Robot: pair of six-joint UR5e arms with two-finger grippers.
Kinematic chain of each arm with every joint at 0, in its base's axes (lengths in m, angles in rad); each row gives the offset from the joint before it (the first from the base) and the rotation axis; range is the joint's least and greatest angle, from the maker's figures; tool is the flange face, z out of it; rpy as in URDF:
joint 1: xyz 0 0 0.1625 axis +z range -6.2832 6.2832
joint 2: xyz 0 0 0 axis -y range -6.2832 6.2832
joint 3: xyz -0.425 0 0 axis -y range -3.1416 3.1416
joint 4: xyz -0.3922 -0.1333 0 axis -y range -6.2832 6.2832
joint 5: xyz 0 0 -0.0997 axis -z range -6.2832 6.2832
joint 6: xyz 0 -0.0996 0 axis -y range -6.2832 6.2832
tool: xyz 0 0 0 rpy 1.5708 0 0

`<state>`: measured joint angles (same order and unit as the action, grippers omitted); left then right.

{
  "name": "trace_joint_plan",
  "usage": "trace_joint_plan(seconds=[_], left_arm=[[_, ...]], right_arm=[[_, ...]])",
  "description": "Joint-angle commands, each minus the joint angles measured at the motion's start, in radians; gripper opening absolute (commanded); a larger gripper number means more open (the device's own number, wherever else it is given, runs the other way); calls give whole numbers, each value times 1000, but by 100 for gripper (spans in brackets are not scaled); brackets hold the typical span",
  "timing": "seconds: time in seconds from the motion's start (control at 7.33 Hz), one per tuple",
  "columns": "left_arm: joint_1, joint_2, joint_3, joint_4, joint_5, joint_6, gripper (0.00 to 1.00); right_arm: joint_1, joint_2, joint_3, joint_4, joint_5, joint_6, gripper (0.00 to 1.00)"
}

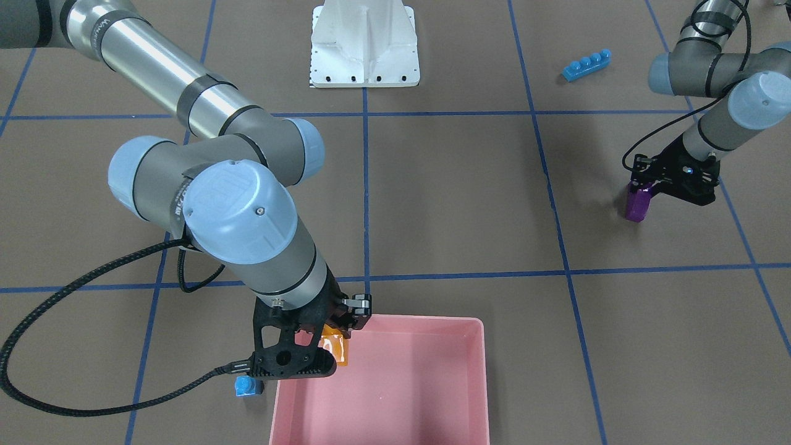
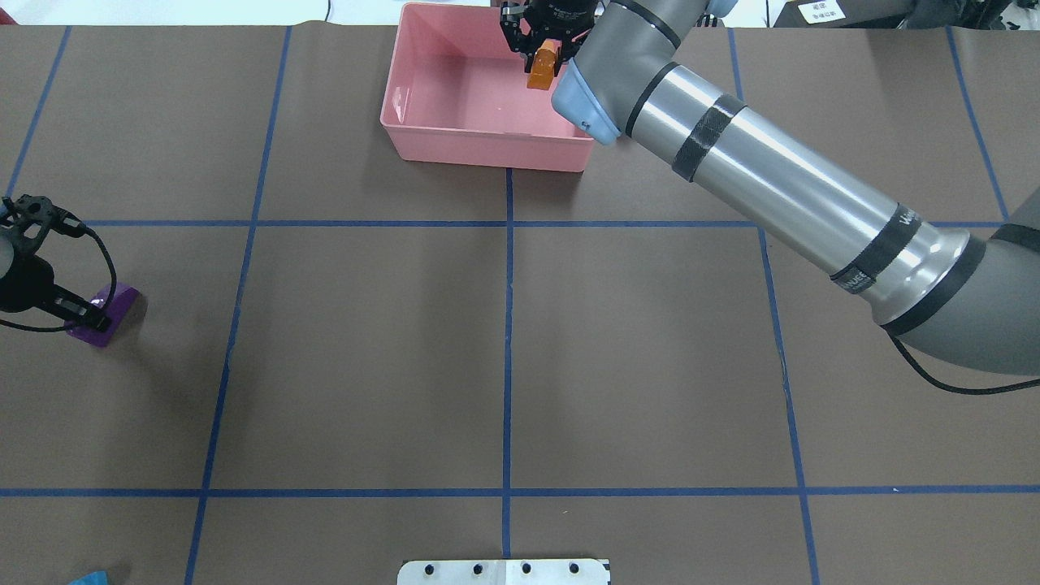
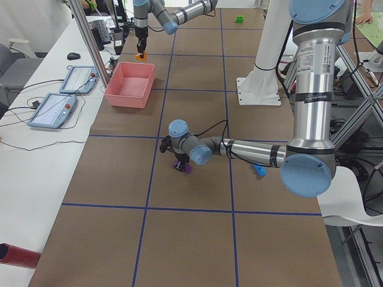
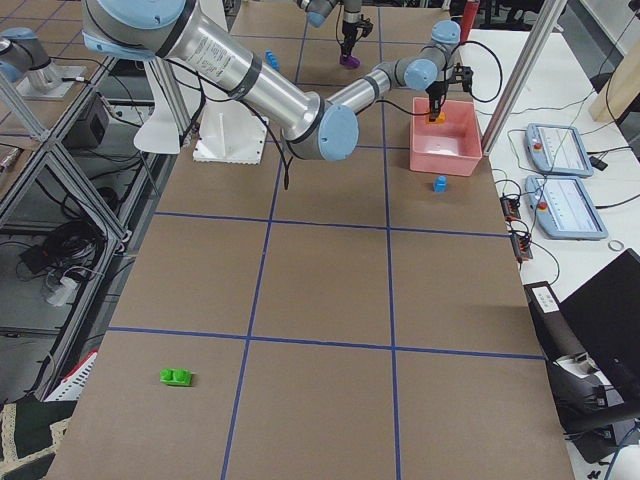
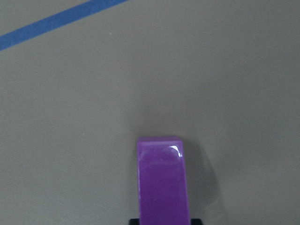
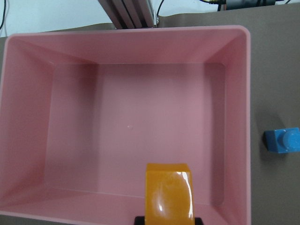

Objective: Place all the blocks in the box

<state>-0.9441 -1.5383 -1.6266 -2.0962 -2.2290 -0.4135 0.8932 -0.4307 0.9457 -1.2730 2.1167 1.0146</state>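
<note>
My right gripper (image 2: 543, 58) is shut on the orange sloped brick (image 1: 337, 349), holding it above the near-corner area of the empty pink box (image 1: 432, 320). The right wrist view shows the brick (image 6: 168, 194) over the box floor (image 6: 131, 126). My left gripper (image 1: 642, 190) is closing on the purple sloped brick (image 1: 637, 205), at or just above the table; the brick also shows in the left wrist view (image 5: 163, 180). The small blue cube (image 1: 248, 387) lies on the table just outside the box. The long blue bar (image 1: 586, 65) lies near the left arm's base. The green brick (image 4: 177, 377) lies far off.
The white metal base (image 1: 364, 43) stands at the robot's side of the table. Blue tape lines cross the brown table. Control tablets (image 4: 560, 150) lie on the side bench beyond the box.
</note>
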Motion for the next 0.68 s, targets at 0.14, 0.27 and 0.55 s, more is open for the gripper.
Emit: trace_joint_plan(seconds=[0.14,0.27,0.55], left_arm=[[-8,9,-16,-10,-15,-10,0],[-9,9,-47,2,-18,-11,0],[-92,0,-65,8,-145,-11,0]], right_arm=[[-7,16,-47,52,-43,7,46],[3,21,-47,50,-53,7,98],[36,29,-44,44,-35,9,99]])
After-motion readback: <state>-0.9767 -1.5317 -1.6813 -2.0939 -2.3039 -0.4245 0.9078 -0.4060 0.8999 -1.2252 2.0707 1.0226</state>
